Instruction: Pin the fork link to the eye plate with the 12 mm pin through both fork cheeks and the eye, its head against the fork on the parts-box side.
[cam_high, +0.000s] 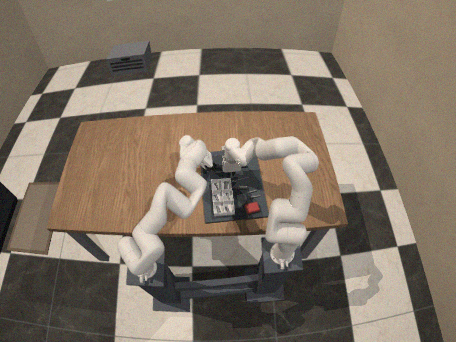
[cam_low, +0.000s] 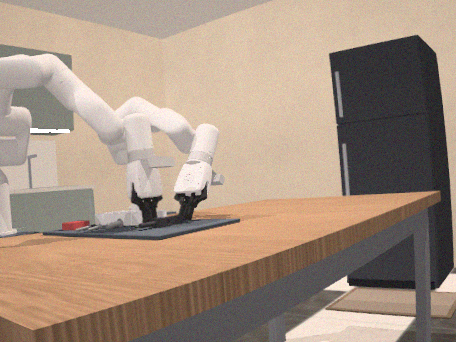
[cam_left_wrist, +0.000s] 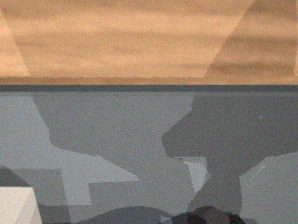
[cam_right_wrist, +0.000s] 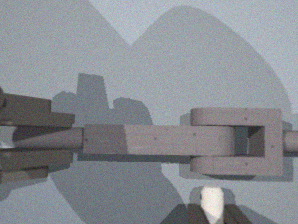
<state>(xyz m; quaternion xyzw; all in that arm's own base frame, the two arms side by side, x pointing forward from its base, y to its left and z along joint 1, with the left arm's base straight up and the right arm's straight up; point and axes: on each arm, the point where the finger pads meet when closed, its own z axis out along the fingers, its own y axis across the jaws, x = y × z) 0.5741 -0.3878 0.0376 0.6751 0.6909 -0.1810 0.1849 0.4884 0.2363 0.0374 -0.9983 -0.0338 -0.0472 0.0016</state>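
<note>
In the right wrist view the grey-brown fork link (cam_right_wrist: 272, 145) lies at the right. The rounded end of the eye plate (cam_right_wrist: 160, 140) sits between its two cheeks. My left gripper (cam_right_wrist: 56, 137) (cam_left_wrist: 216, 217) (cam_low: 186, 218) is shut on the eye plate's round shank, at the end away from the fork. My right gripper (cam_right_wrist: 212, 216) (cam_low: 150, 220) is shut on the pale pin (cam_right_wrist: 212, 197). The pin's rounded front end points at the nearer cheek, with a small gap between them in this view. The pin's rear part is hidden by the fingers, and the cheek holes do not show.
The white parts box (cam_high: 222, 207) (cam_low: 116, 218) (cam_left_wrist: 16, 206) stands on the dark mat (cam_high: 240, 217) (cam_low: 165, 235), close to both grippers. A red block (cam_high: 253, 207) (cam_low: 75, 225) and several thin grey tools lie beside it. The two wrists are close together above the mat.
</note>
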